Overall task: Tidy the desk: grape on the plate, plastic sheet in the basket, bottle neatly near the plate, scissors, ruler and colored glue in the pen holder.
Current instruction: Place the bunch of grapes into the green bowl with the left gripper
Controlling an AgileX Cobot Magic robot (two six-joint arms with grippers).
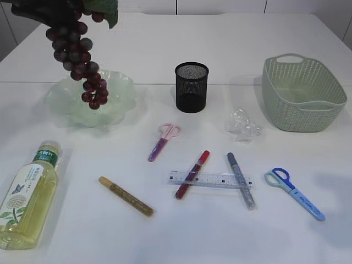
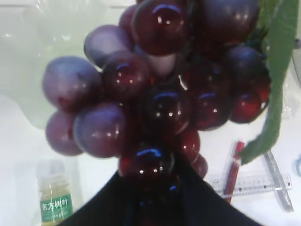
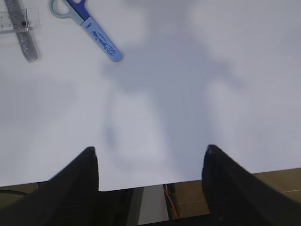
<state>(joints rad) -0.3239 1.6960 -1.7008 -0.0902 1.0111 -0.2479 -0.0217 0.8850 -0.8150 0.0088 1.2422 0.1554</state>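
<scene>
The left gripper is closed narrowly on the top of the purple grape bunch; in the left wrist view only its dark body shows at 6 o'clock, with the grapes and a green leaf filling the frame. In the exterior view the bunch hangs from the 11 o'clock corner, its lowest grapes over the pale green ruffled plate; whether they touch it I cannot tell.

The right gripper stands wide and holds nothing, hovering over bare white table near the desk's front edge, with the blue scissors at its 11 o'clock.

The bottle lies on its side at 8 o'clock of the exterior view. The black mesh pen holder stands upright at 12 o'clock, the green basket at 2 o'clock, the crumpled plastic sheet just left of the basket. The clear ruler lies across the red glue pen and grey glue pen. The pink scissors lie above them; the gold glue pen lies at 7 o'clock.
</scene>
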